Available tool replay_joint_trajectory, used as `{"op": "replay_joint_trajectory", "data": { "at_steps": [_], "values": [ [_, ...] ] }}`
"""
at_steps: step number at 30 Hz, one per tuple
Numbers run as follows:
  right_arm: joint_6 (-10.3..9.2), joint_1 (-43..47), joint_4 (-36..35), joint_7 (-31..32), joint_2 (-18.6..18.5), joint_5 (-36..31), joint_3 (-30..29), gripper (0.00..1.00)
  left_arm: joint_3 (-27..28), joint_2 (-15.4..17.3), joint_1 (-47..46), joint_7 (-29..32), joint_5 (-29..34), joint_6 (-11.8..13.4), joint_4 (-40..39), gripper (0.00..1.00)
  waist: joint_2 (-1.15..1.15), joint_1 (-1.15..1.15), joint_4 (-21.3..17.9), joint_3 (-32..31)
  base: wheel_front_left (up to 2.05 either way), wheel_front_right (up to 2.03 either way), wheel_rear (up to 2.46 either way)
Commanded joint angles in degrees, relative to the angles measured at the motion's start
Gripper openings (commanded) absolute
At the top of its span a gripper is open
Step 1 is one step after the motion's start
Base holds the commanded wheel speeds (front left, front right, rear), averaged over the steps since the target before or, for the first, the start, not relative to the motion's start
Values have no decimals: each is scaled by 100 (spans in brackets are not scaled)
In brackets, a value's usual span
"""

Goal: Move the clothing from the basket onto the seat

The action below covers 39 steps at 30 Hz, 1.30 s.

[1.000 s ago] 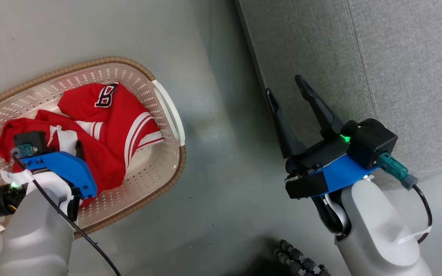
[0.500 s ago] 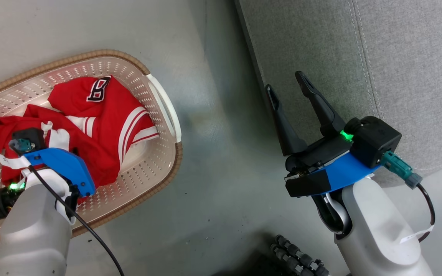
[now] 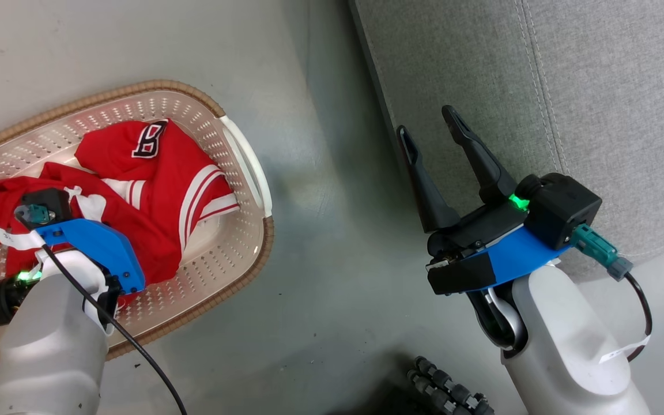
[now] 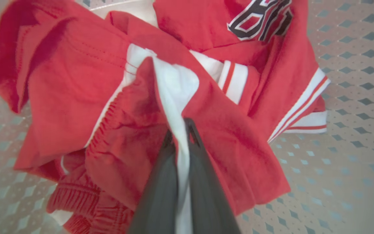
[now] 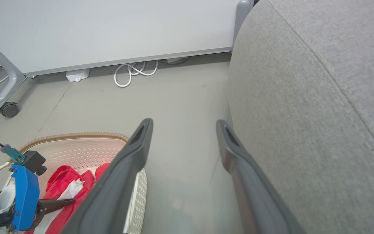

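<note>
At the far left the basket (image 3: 267, 239) sits on the floor (image 3: 320, 259). Both pieces of the clothing (image 3: 165, 190) lie bunched together in it, with the black-and-white patch (image 3: 146, 140) uppermost at the far side. The left tool (image 4: 180, 130) is down in the heap. Its wrist view shows the two dark fingers pressed together on a white fold (image 4: 174, 84) of the nearer garment (trim or lining, I cannot tell which), with red cloth drawn up in a ridge towards the grip. A second ago one finger stood apart beside that white fold in the head view. Now it is tucked under the blue mount, so I judge the pinch has just been made. The basket's slight slide across the head view is mostly the camera's own movement, since the sofa edge shifts too. So the grasp looks done and the lift out of the basket comes next, though nothing has left the basket yet. Across the bare floor, the right tool (image 3: 426, 124) hangs with its fingers spread wide and nothing between them, much as it was. It is at the near edge of the seat (image 3: 568, 86), whose visible part carries no clothing so far.
</note>
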Motion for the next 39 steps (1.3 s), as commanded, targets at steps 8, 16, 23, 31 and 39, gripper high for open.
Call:
{"op": "replay_joint_trajectory", "data": {
  "at_steps": [8, 16, 23, 31, 39],
  "values": [
    [1, -69, 88, -23, -2, -83, -54, 100, -63, -83, -144, -95, -68, -94, 46, 0, 0, 0, 145, -195, 0, 0, 0],
    [1, 126, 310, -24, -5, -253, -164, 100, -320, -382, 89, -648, -24, -378, -19, 0, 0, 0, 522, -1026, 0, 0, 0],
    [1, 434, 556, -23, -9, -436, -284, 100, -725, -664, 392, -1056, 29, -489, -112, 0, 0, 0, 865, -2036, 0, 0, 0],
    [1, 998, 923, 38, -8, -544, -319, 100, -1747, -936, 1005, -1228, -558, -487, -915, 0, 0, 0, 1257, -3406, 0, 0, 0],
    [1, 1460, 874, 296, -7, -608, -397, 100, -2608, -960, 1156, -1158, -1185, -488, -1612, 0, 0, 0, 1592, -4279, 0, 0, 0]
  ]
}}
